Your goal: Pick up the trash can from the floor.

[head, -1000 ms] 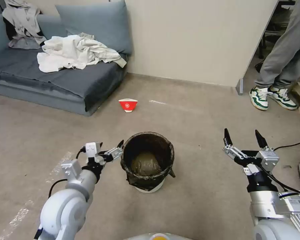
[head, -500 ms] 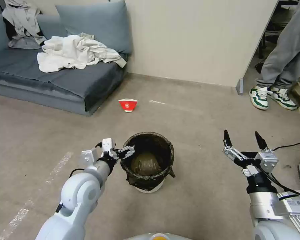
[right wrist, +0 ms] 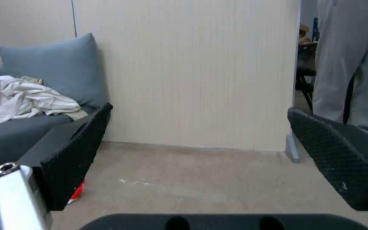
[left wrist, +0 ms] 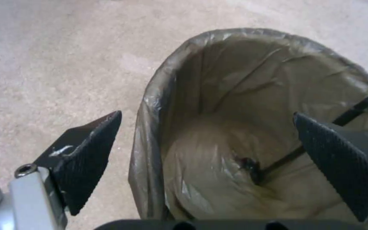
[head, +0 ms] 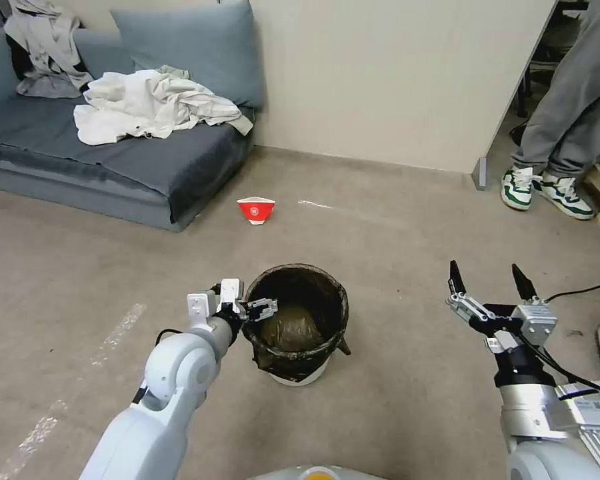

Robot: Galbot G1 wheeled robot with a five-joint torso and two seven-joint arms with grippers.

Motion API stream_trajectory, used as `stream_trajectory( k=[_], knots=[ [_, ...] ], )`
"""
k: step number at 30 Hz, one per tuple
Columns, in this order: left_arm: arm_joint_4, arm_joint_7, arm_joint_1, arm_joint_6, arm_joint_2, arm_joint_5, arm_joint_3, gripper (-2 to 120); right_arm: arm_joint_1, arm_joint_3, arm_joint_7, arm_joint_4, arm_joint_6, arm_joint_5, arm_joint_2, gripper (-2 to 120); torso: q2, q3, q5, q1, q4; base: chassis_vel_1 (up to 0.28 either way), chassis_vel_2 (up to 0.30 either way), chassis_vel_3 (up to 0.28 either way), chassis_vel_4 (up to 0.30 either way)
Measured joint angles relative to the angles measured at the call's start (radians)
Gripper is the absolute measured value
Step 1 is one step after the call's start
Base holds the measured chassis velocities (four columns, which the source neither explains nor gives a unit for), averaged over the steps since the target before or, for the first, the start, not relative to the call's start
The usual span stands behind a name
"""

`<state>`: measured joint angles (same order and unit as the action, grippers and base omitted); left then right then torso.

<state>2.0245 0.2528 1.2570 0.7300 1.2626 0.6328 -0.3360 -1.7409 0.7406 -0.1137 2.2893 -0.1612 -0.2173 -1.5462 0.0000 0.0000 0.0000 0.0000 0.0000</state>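
Progress since a second ago is all on the left side: the left gripper [head: 261, 308] has moved from beside the trash can [head: 299, 323] to over its near-left rim, and the left arm has swung in behind it. The can itself has not shifted; it stands upright on the floor [head: 407, 373], in open floor in front of the robot, with the red-and-white bowl [head: 256, 209] well apart behind it, toward the sofa [head: 113, 160].

In the left wrist view the jaws are spread and straddle the bag-covered rim [left wrist: 150, 105], one finger [left wrist: 86, 153] outside the wall over bare floor, the other [left wrist: 341, 159] over the can's inside. Neither finger visibly touches the bag.

Off to the right, the right gripper [head: 488, 280] hangs above the floor, away from the can, fingers wide apart and pointing up, much as it was.

The can's white body shows only as a sliver at its base [head: 300, 377]; the dark bag hides the rest. A crumpled mass of bag lies in the bottom; what it holds cannot be made out.
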Motion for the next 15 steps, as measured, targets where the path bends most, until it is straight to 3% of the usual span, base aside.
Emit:
stream_trajectory(
  k=[15],
  knots=[
    [-0.062,0.02,-0.023,-0.01,0.0,-0.047,0.019,100,0.003,0.001,0.001,-0.006,0.001,-0.001,-0.001,100,0.0,0.0,0.0,0.0,0.0,0.0,0.0,0.0,0.0]
  ],
)
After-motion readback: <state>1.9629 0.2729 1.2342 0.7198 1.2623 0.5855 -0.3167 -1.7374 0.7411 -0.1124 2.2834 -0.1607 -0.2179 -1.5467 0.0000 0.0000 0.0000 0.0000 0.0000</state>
